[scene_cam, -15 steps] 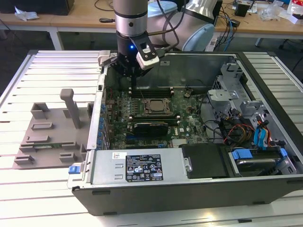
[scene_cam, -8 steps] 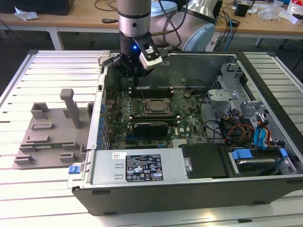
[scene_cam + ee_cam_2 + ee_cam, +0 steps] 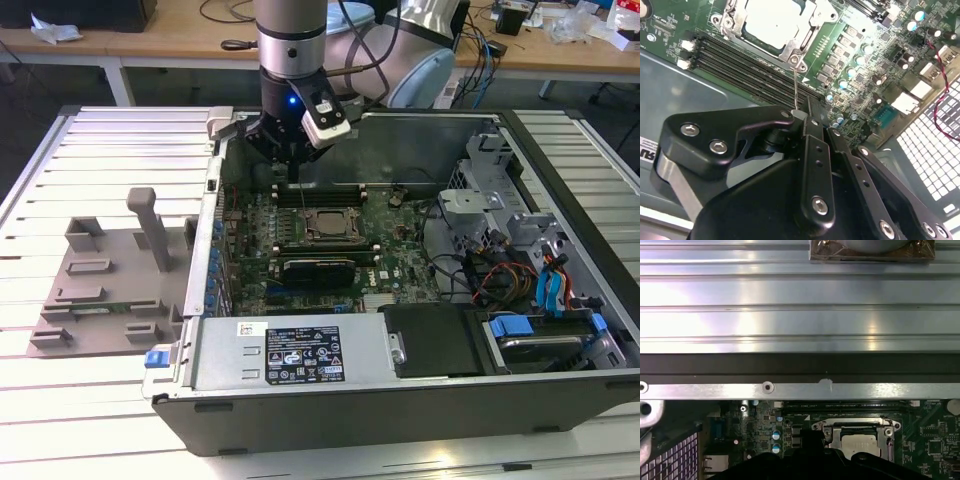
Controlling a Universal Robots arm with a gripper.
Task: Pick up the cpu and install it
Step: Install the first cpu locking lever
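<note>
The cpu [image 3: 771, 20] lies flat in its metal-framed socket [image 3: 807, 40] on the green motherboard, its silvery-white top showing through the frame. It is also seen in the first wrist view as the cpu [image 3: 860, 443], and in the exterior view as the cpu [image 3: 326, 226]. My gripper [image 3: 801, 116] hovers above the board beside the socket, on the memory-slot side. Its black fingers [image 3: 812, 145] are shut on the top end of a thin upright wire lever [image 3: 796, 87] that rises from the socket's corner. In the exterior view the gripper [image 3: 291, 160] hangs inside the open case near its back wall.
The open computer case [image 3: 560, 400] lies on a slatted metal table. A long grey box with a label [image 3: 300, 352] runs along its front. A drive cage with blue and orange cables [image 3: 540, 290] fills the exterior view's right. A grey fixture plate [image 3: 110, 285] lies outside, on the left.
</note>
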